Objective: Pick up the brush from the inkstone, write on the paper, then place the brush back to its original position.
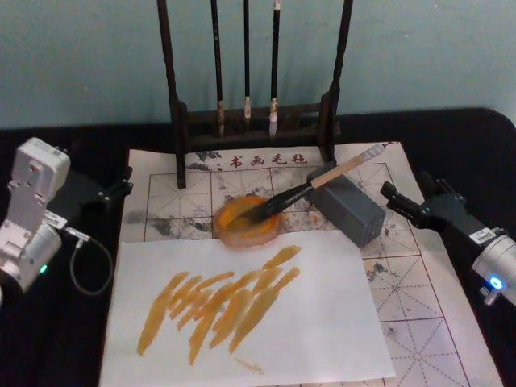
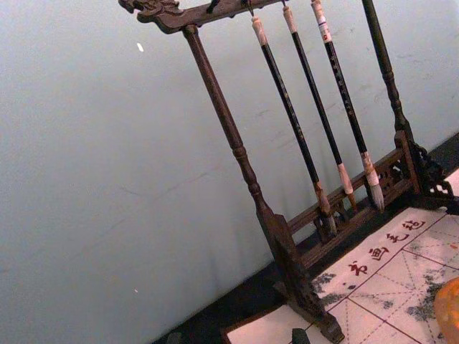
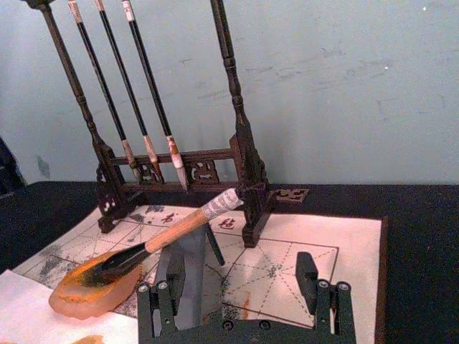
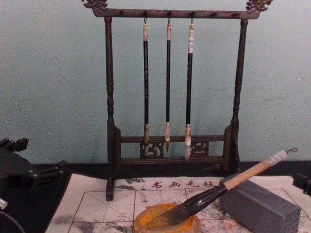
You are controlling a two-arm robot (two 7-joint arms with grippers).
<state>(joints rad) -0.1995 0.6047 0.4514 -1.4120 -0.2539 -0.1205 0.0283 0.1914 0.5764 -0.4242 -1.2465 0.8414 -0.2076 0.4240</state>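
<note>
Black table point(image 1: 48, 339) bears one brush point(image 1: 310, 189), three hung brushes point(image 1: 247, 64); right gripper point(image 3: 244, 301) agape, left gripper point(image 1: 113, 192) agape too.

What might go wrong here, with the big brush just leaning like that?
The brush only leans on the grey block, bristles in the orange dish; a nudge from the right gripper nearby might roll it off. Ink might then smear the white sheet. The brush rack stands close behind, so a high lift might clip it.
</note>
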